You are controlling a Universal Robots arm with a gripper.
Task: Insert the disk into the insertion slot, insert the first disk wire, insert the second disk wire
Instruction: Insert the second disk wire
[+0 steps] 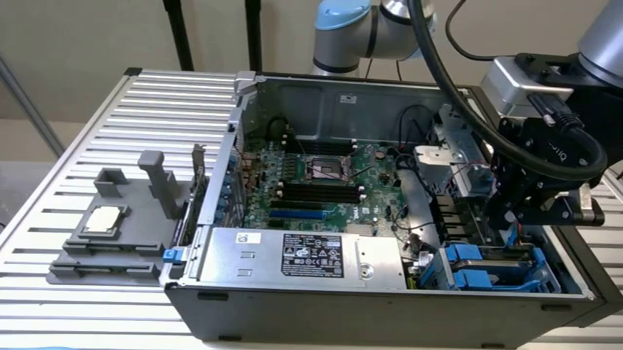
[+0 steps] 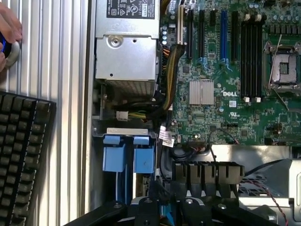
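The black robot gripper (image 1: 533, 211) hangs low over the right end of the open grey computer case (image 1: 389, 306), above the grey-metal drive cage with bright blue plastic rails, the insertion slot (image 1: 492, 266). Something blue sits between its fingers in the wrist view, but whether they pinch it: cannot tell. Blue carrier tabs (image 2: 128, 153) show in the cage; the disk itself cannot be made out. The silver power-supply box with black label (image 1: 302, 255) lies near, left of the cage; the green motherboard (image 1: 322, 182) beyond. A black keyboard (image 2: 21, 155) and a person's hand (image 2: 9, 28) rest on the slatted metal table (image 1: 146, 102).
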